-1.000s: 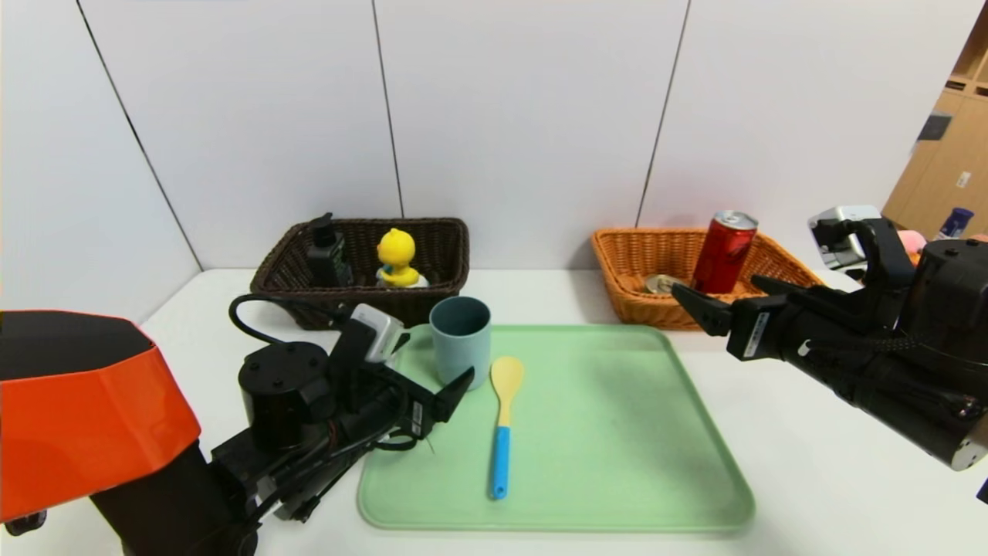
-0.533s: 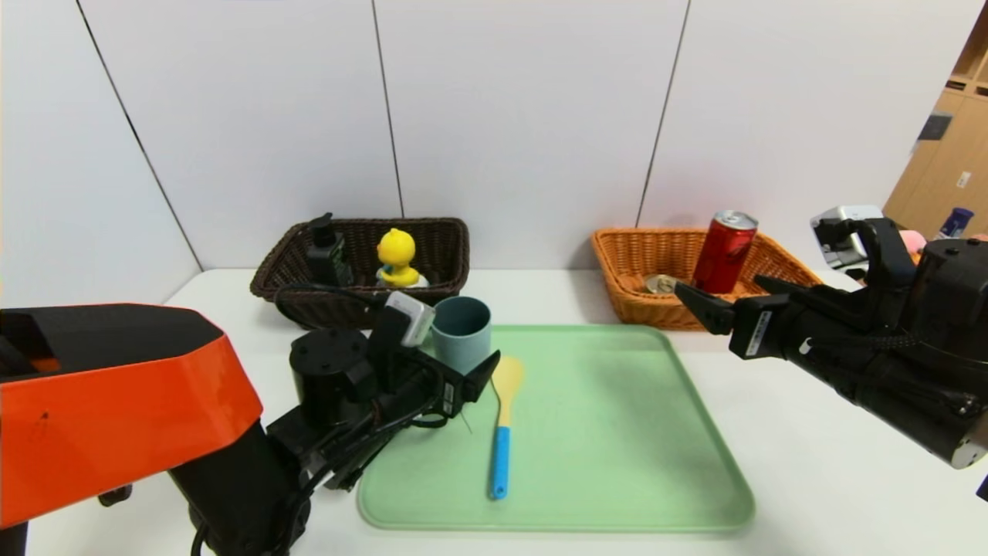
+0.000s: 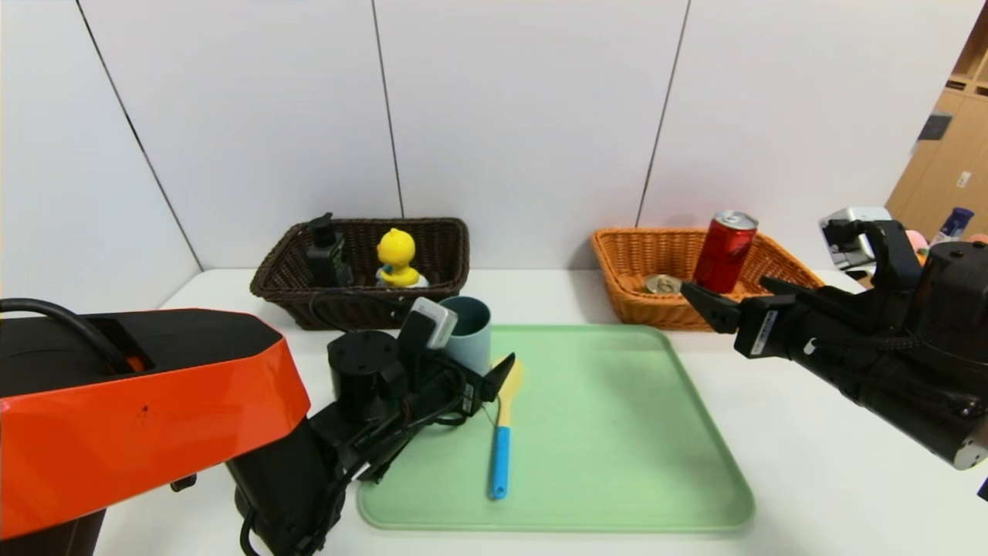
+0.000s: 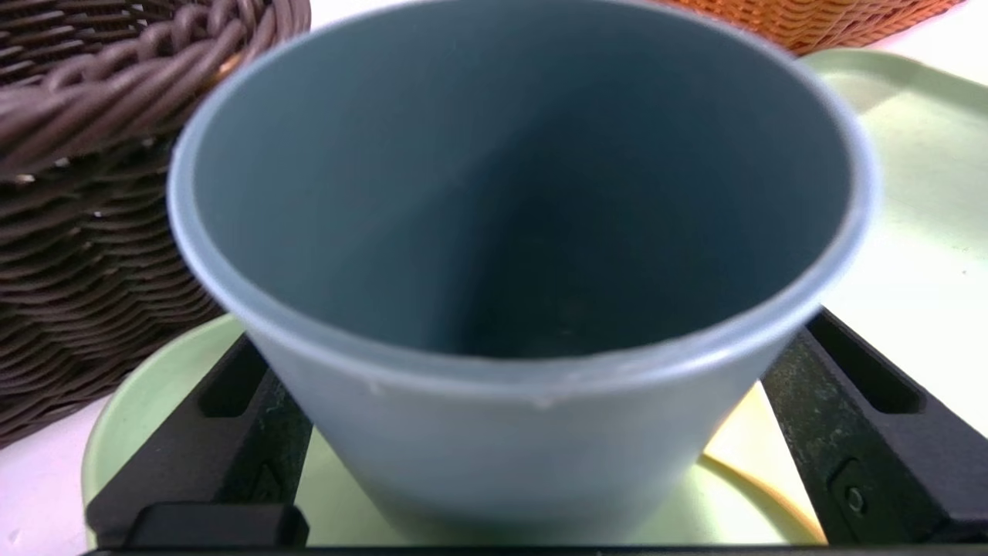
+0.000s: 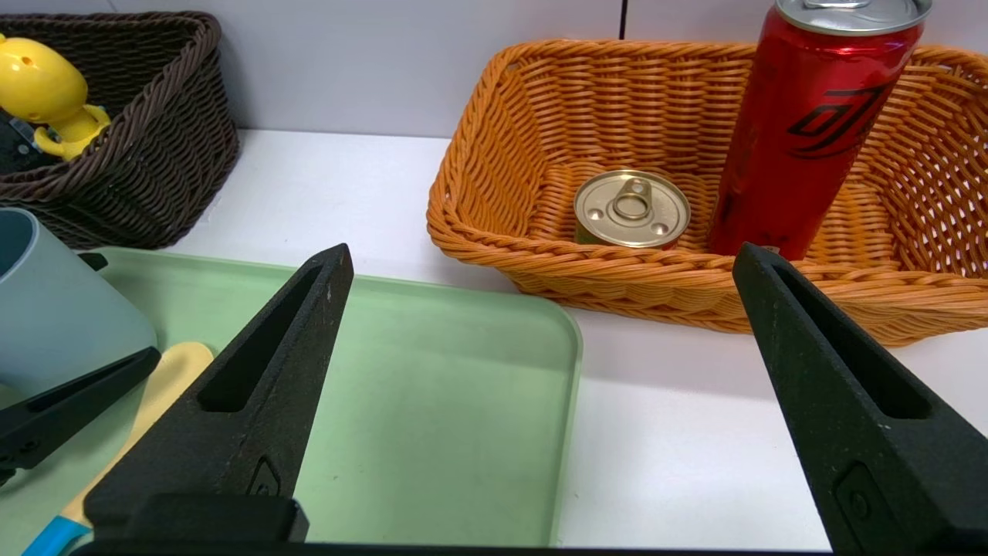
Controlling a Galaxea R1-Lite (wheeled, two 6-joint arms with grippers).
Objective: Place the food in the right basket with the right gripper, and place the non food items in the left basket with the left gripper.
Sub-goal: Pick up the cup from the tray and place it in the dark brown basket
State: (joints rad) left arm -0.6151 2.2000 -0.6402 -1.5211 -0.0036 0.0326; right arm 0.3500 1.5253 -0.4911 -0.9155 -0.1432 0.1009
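The grey-blue cup (image 3: 472, 340) stands upright at the green tray's far-left corner. My left gripper (image 3: 471, 357) is open with one finger on each side of the cup (image 4: 525, 432), low on its wall. The wooden spoon with blue handle (image 3: 502, 432) lies on the tray beside it. The black bottle (image 3: 326, 255) and yellow duck (image 3: 397, 259) sit in the dark brown basket (image 3: 440, 239). The red can (image 3: 724, 251) and gold-lidded tin (image 3: 662, 283) are in the orange basket (image 3: 641, 259). My right gripper (image 3: 725, 287) is open and empty, hovering before that basket.
The green tray (image 3: 617, 432) fills the middle of the white table, and its right half is bare. Both baskets stand at the back against the wall. My right gripper (image 5: 540, 251) hangs over the tray's far-right corner and the table strip in front of the orange basket (image 5: 540, 255).
My left arm has moved forward and to the right until its open fingers straddle the cup. The right gripper has drifted slightly right and stays open.
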